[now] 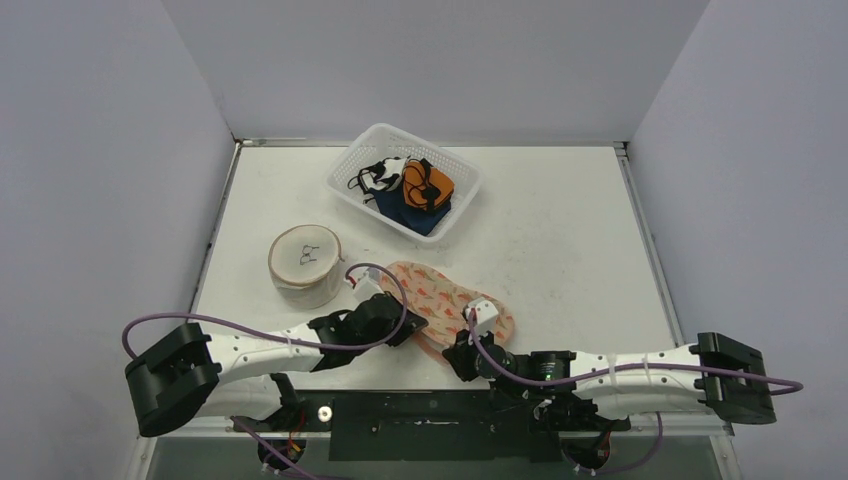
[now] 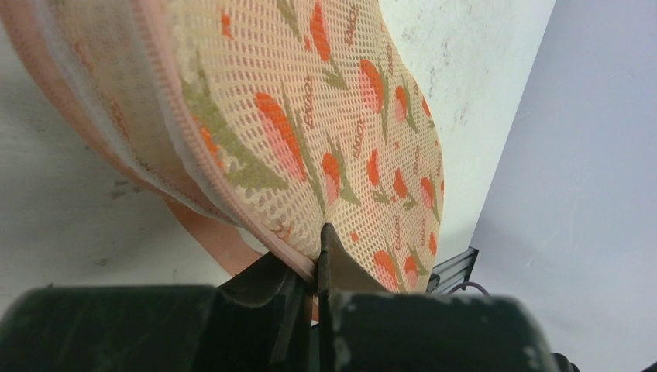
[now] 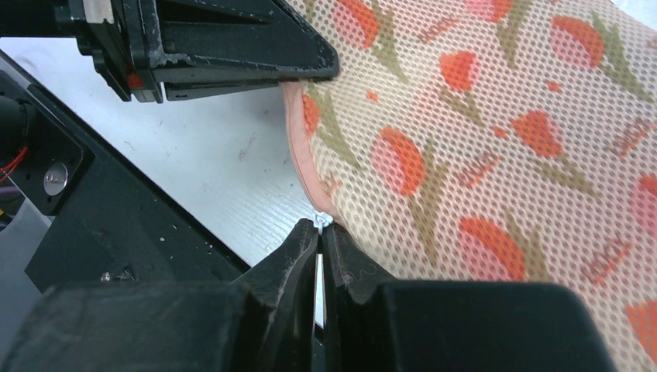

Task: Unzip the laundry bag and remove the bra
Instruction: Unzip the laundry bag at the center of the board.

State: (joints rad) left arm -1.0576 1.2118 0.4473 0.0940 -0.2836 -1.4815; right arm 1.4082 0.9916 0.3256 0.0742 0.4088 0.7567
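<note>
Two grips are clamped on the laundry bag at the table's near edge: the right fingers on what looks like the zipper pull, the left fingers on its pink trim. The bag looks zipped, with no bra showing, so unzipping and removal remain. A basket of garments sits beyond.

A peach mesh laundry bag, printed with orange tulips and green leaves, was laid near the bench's front edge, its pink rim clamped at two places.
</note>
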